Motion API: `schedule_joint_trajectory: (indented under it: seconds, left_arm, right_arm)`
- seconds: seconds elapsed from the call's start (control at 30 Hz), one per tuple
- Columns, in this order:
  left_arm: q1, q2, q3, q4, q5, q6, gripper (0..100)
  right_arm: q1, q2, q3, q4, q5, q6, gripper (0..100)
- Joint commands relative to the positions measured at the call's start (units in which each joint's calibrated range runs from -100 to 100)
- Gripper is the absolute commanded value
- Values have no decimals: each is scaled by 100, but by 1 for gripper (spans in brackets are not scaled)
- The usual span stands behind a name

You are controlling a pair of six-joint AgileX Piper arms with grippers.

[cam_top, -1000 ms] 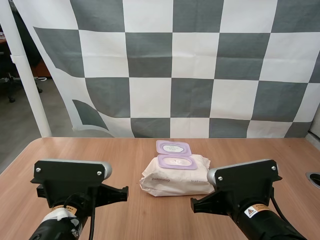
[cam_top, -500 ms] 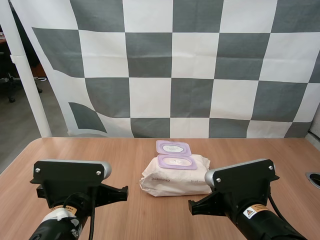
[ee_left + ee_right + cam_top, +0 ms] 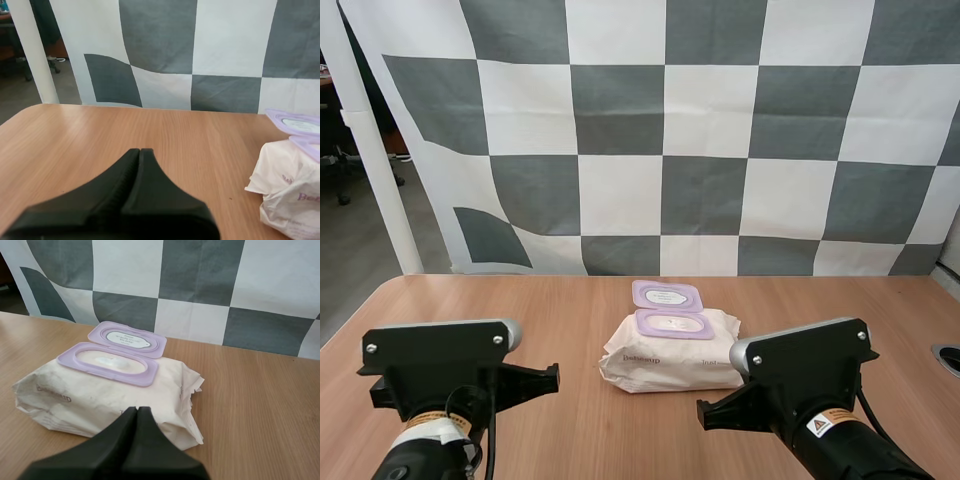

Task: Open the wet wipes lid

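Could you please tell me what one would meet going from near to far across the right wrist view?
right tool, shut → pack of wet wipes → open lid, folded back at the pack's far side

Wooden table (image 3: 520,300), grey floor (image 3: 355,245), white post (image 3: 380,180)
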Motion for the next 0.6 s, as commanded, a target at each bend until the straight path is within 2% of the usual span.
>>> schedule_joint_trajectory:
  seconds: [0.0, 0.57]
  left_arm:
    - [6, 0, 0, 1, -53, -214, 0]
    - [6, 0, 0, 1, -73, -214, 0]
  right_arm:
    - [4, 0, 0, 9, 4, -3, 0]
    - [6, 0, 0, 9, -12, -3, 0]
